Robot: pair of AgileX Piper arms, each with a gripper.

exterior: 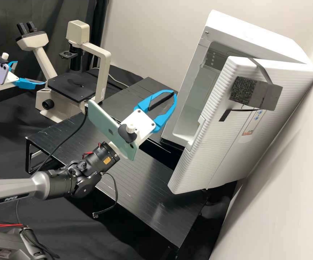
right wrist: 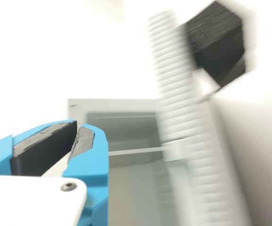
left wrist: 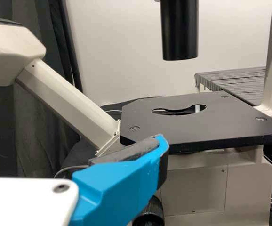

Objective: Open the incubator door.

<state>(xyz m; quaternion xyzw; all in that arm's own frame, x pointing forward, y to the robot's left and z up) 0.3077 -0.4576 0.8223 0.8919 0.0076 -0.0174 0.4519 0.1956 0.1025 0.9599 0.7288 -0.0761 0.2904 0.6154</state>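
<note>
The incubator [exterior: 250,29] stands at the right in the high view. Its ribbed white door [exterior: 214,133] is swung partway out, so part of the pale interior shows. Just to the left of the opening is my right gripper [exterior: 173,94], its fingertips spread wide and apart from the door. The right wrist view has the right gripper [right wrist: 78,127] before the incubator [right wrist: 75,107], with the blurred door [right wrist: 188,103] to one side. Far off at the left edge, my left gripper [exterior: 31,74] is open beside the microscope; in its wrist view one finger [left wrist: 117,188] shows clearly.
The microscope [exterior: 73,86] sits behind the low black bench [exterior: 134,187]. A dark rough pad [exterior: 243,90] and strap are fixed on the door. A wall [exterior: 272,202] runs close along the incubator's right side. Cables hang from the nearer arm.
</note>
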